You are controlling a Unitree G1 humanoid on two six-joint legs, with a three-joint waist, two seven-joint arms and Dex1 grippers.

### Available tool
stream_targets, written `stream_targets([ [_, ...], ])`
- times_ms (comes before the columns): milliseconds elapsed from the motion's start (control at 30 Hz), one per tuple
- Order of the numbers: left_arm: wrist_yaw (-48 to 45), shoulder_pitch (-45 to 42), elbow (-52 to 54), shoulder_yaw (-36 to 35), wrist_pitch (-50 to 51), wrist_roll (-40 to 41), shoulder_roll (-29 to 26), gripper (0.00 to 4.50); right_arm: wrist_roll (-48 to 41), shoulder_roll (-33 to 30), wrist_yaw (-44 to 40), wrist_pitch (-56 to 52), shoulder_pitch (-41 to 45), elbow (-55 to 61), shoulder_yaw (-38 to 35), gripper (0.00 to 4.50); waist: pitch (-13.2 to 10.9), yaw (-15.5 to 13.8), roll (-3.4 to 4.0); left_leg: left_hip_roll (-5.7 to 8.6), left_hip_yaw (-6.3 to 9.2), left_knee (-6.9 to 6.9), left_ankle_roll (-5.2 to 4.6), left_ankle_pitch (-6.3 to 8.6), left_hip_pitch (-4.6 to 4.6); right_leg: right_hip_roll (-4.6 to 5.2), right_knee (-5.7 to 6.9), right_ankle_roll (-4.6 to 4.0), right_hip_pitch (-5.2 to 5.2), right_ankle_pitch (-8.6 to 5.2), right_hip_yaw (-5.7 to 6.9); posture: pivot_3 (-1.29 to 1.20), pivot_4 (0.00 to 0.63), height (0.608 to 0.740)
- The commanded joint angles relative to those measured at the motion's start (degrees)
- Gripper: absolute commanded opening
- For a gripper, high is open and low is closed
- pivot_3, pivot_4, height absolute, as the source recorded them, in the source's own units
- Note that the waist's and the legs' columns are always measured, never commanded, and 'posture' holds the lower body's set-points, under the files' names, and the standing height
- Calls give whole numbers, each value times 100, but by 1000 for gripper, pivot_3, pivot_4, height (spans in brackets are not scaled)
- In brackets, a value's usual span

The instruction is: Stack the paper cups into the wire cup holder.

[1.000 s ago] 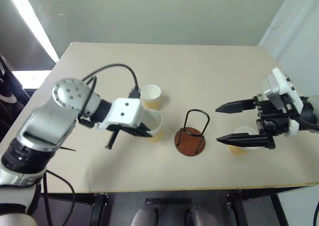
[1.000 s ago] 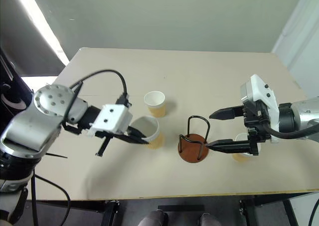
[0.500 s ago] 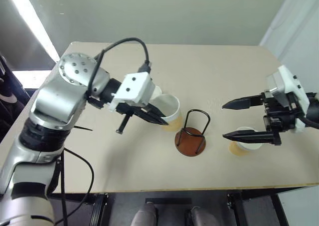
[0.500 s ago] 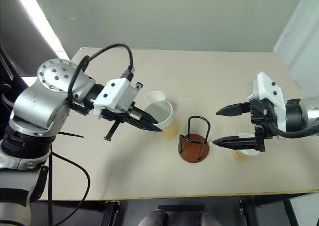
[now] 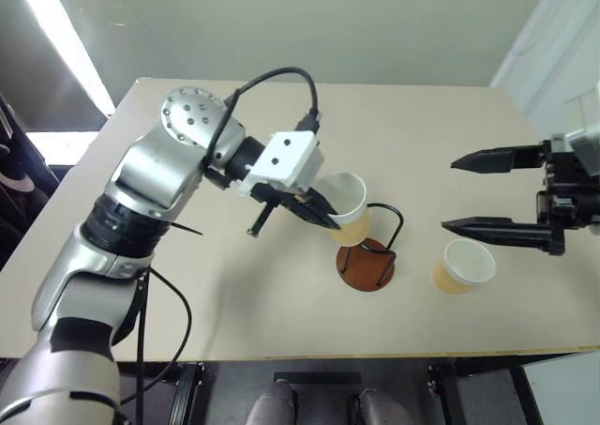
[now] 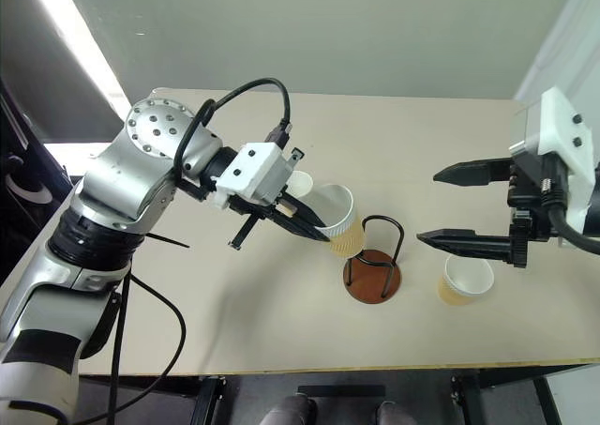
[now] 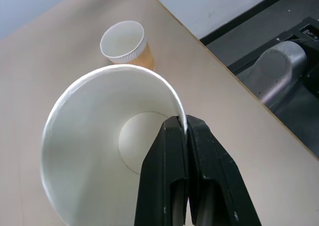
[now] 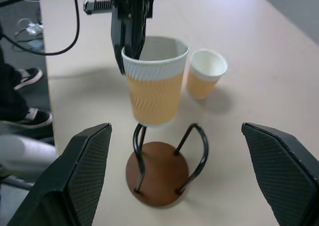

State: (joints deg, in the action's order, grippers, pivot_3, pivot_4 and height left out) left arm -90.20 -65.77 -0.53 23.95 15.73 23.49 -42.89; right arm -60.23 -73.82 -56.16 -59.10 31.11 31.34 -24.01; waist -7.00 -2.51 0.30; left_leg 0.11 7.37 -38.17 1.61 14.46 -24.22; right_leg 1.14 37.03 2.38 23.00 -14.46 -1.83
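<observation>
Our left gripper (image 6: pixel 317 230) pinches the rim of a tan-yellow tapered paper cup (image 6: pixel 337 220), hanging just above the black wire cup holder on its rust-brown disc (image 6: pixel 373 269); earlier it sat lower, farther left. Tilted, it could snag the loops. Our right gripper (image 6: pixel 466 207) gapes empty.

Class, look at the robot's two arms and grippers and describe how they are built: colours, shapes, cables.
The left arm has rounded silver-grey metal segments, a dotted round joint cap, and a black cable looping to a white boxy wrist block. The left gripper and right gripper each have two long, tapered black fingers. The right one sits on a white housing with black mechanism behind.
</observation>
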Motion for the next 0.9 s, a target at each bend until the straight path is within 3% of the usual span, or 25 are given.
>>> stream_targets([
  [33, -230, -451, -169, -14, -207, 255, -18, 45, -288, -182, 156, -133, 55, 96, -445, 4276, 0, -6, 0, 0, 0, -1, 0, 0, -5, 0, 0, 1, 4, 0, 0, 0, 150, 740],
  [233, -230, -693, -321, 28, -47, 614, 10, 45, -441, -205, 341, -198, -36, 169, -562, 4276, 0, -12, 0, 3, 0, -2, -3, 2, -15, 1, -3, 12, 10, -4, -1, 0, 150, 740],
  [567, -230, -881, -1010, 459, -524, 262, 379, 45, -435, -341, 429, -157, -27, 143, -679, 4276, 0, -62, 0, 4, 0, -16, -7, 4, -22, 2, 1, 19, 12, -3, -1, 0, 150, 740],
  [900, -230, -1125, -1566, 772, -1081, 81, 871, 45, -777, -384, 775, -517, -273, 338, -1282, 4276, 0, -102, 0, 5, -2, -40, -14, 8, -58, 2, 2, 27, 37, 0, -1, 0, 150, 740],
])
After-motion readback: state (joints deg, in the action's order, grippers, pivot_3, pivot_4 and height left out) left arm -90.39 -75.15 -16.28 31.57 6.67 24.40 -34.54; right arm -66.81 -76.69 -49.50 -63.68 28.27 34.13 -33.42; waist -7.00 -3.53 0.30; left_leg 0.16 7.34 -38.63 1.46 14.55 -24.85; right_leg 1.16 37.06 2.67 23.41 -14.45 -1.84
